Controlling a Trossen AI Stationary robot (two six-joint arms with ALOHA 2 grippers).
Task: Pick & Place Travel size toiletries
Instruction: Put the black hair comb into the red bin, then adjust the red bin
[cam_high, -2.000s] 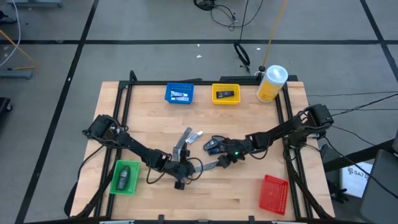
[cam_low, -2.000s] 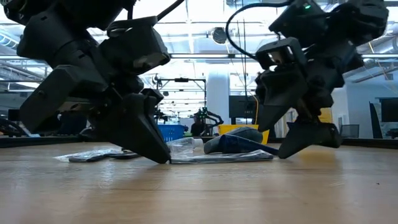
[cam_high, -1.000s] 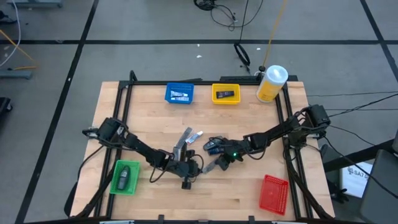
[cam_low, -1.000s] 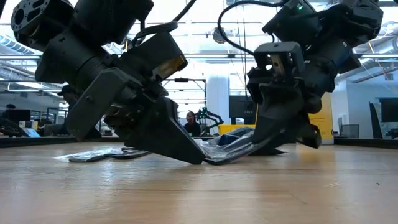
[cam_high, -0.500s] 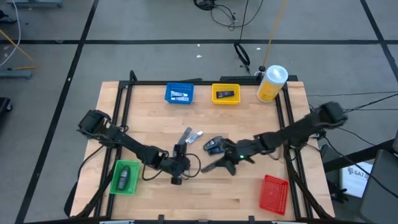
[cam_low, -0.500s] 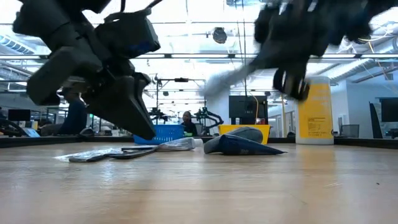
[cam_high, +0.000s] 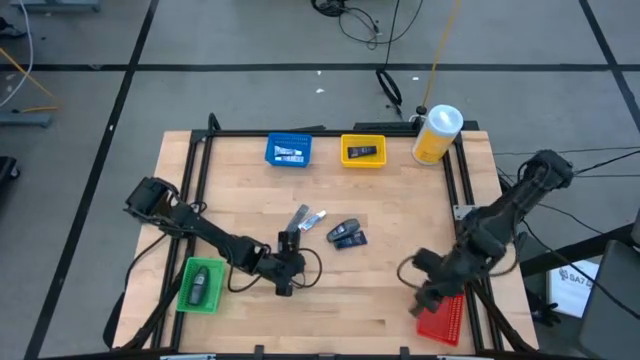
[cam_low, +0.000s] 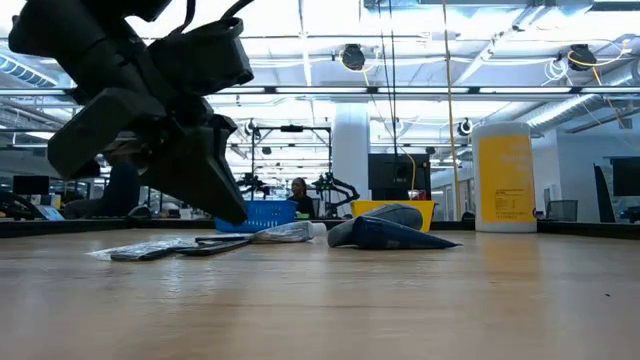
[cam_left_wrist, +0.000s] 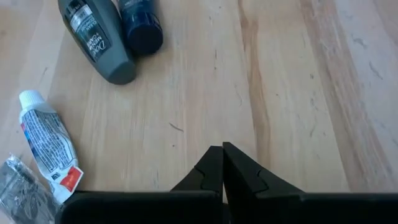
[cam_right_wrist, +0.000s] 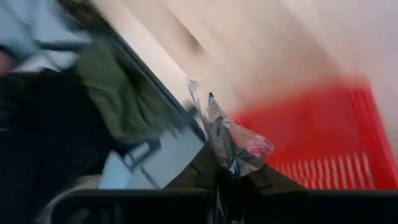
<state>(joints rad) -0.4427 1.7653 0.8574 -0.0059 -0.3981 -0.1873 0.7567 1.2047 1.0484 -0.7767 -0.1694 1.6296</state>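
Nearest you, at the lower right of the high view, your right pincer sits over the upper-left corner of the red bin. In the right wrist view its fingers are pressed together on a crumpled clear sachet, with the red bin's ribbed floor blurred behind it.

At the lower left of the high view a green bin holds one dark toiletry. Just right of it, below the centre of the counter, your left pincer lies low over bare wood. The left wrist view shows its fingertips closed against each other, holding nothing.

A little farther up, at the centre of the high view, the loose toiletries lie in a small group. A dark grey bottle and a dark blue bottle lie side by side, touching; in the left wrist view they sit at the upper left. Just left of them lie a small white tube with a white cap and red end and a grey sachet.

Along the far edge, a blue bin holds a white-labelled item, a yellow bin holds a dark one, and a tall yellow bottle stands at the upper right.
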